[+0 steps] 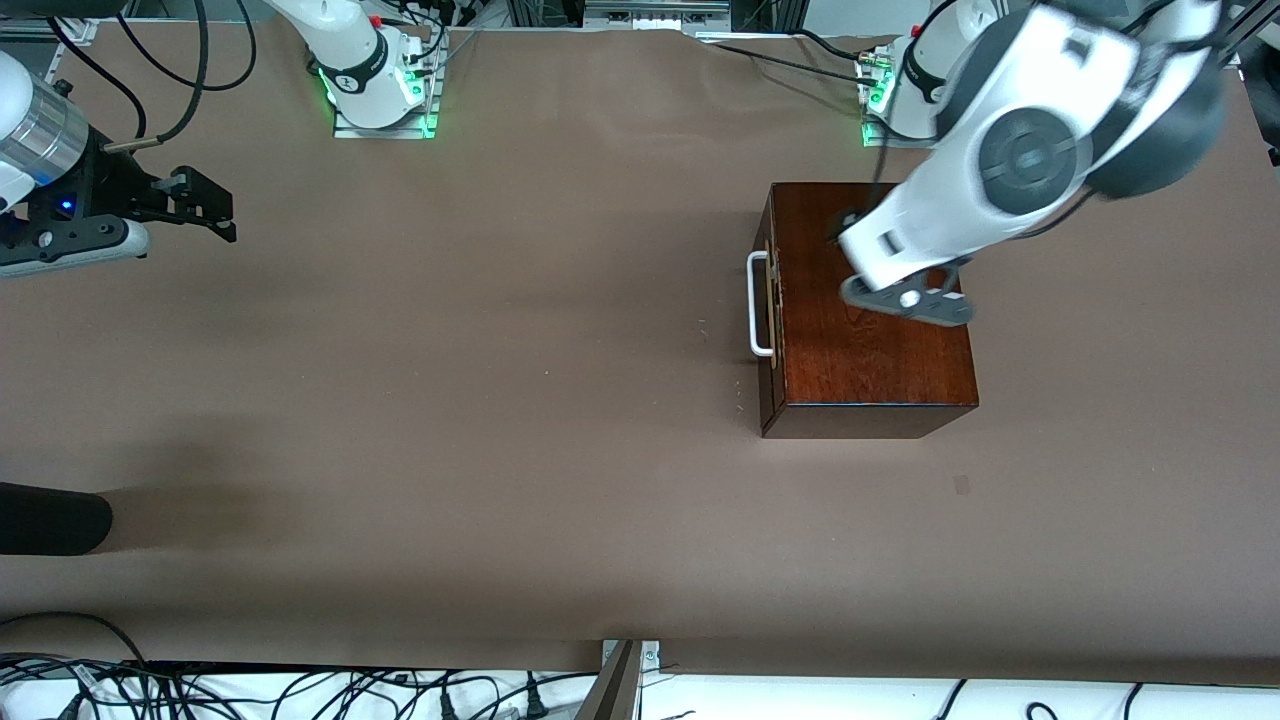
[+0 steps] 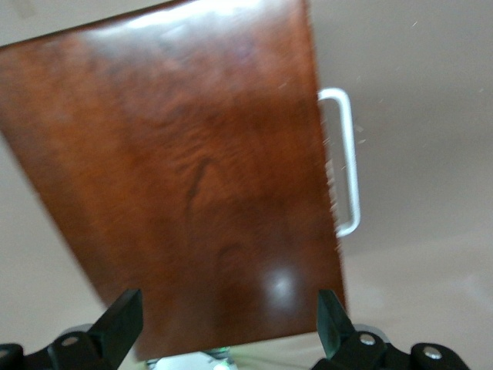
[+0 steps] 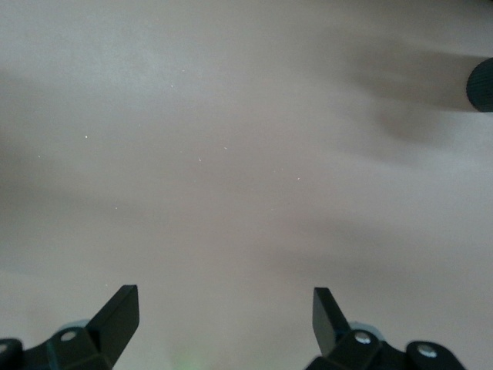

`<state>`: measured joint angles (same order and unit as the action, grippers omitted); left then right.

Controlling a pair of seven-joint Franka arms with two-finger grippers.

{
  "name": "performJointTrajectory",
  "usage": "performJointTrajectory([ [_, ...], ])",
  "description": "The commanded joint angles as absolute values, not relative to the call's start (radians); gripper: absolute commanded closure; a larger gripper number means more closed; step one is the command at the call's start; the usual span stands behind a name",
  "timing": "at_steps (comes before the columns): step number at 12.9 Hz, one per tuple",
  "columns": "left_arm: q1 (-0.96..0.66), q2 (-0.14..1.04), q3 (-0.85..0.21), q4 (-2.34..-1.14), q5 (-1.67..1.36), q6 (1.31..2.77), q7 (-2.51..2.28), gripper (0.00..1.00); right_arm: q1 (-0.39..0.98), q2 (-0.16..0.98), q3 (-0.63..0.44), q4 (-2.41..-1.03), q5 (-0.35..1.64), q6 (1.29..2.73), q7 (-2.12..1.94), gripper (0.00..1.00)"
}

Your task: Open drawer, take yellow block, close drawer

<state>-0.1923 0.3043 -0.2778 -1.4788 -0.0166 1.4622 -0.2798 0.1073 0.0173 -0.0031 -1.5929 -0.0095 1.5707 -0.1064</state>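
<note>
The glossy mahogany-coloured box stands toward the left arm's end of the table. Its drawer is shut, and its white bar handle faces the right arm's end. My left gripper hovers open and empty over the box top. In the left wrist view, the box top and the handle show beyond the gripper. My right gripper waits open and empty above bare table at the right arm's end, and it also shows in the right wrist view. The yellow block is out of view.
A dark rounded object lies at the table's edge at the right arm's end, nearer the front camera; it also shows in the right wrist view. Cables lie along the table's near edge. Brown table surface spreads between the box and the right gripper.
</note>
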Motion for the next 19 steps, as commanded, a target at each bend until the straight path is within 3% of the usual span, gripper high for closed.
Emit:
performJointTrajectory([
  [1, -0.276, 0.385, -0.275, -1.396, -0.029, 1.527, -0.418, 0.00, 0.104, 0.015, 0.000, -1.577, -0.012, 1.551, -0.091, 0.00],
  [5, -0.394, 0.465, -0.268, -1.410, -0.009, 1.650, -0.648, 0.00, 0.106, 0.014, 0.003, -1.577, -0.012, 1.549, -0.091, 0.00],
  [10, -0.512, 0.563, -0.270, -1.454, 0.172, 1.692, -0.771, 0.00, 0.106, 0.014, 0.005, -1.577, -0.015, 1.549, -0.092, 0.00],
  [14, -0.540, 0.630, -0.272, -1.463, 0.293, 1.697, -0.811, 0.00, 0.106, 0.017, 0.002, -1.577, -0.023, 1.566, -0.091, 0.00],
  [19, -0.531, 0.629, -0.265, -1.483, 0.328, 1.700, -0.816, 0.00, 0.106, -0.001, 0.003, -1.577, -0.021, 1.548, -0.092, 0.00],
])
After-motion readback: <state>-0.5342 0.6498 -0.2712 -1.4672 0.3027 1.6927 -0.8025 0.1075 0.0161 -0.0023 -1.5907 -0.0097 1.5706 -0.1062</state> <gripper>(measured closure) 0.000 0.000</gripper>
